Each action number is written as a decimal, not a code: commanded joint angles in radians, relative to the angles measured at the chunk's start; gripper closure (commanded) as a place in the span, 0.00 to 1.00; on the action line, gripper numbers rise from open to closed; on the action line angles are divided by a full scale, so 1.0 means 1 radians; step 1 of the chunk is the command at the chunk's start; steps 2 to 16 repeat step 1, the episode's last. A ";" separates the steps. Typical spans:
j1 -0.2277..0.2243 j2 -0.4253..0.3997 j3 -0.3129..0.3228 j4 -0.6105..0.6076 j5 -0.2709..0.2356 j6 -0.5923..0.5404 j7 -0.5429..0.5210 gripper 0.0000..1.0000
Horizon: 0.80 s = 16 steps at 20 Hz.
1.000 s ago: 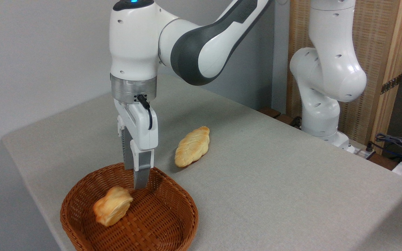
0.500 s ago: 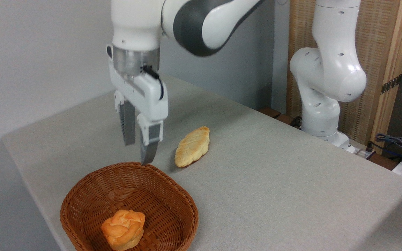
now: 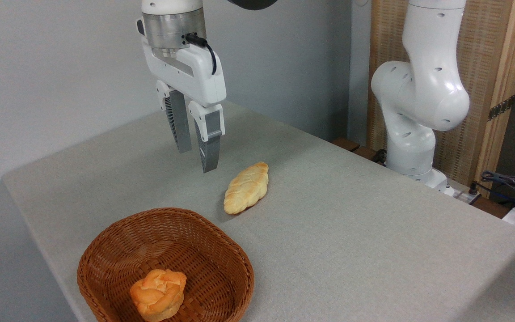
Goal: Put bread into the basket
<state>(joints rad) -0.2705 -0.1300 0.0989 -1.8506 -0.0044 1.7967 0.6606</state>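
No text, label, brand mark, number or sign can be read anywhere in the frame.
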 commanded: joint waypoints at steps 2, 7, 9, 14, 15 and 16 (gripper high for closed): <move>-0.003 0.000 0.005 0.010 0.012 -0.023 -0.013 0.00; -0.003 0.000 0.005 0.010 0.012 -0.023 -0.013 0.00; -0.003 0.000 0.005 0.010 0.012 -0.023 -0.013 0.00; -0.003 0.000 0.005 0.010 0.012 -0.023 -0.013 0.00; -0.003 0.000 0.005 0.010 0.012 -0.023 -0.013 0.00; -0.003 0.000 0.005 0.010 0.012 -0.023 -0.013 0.00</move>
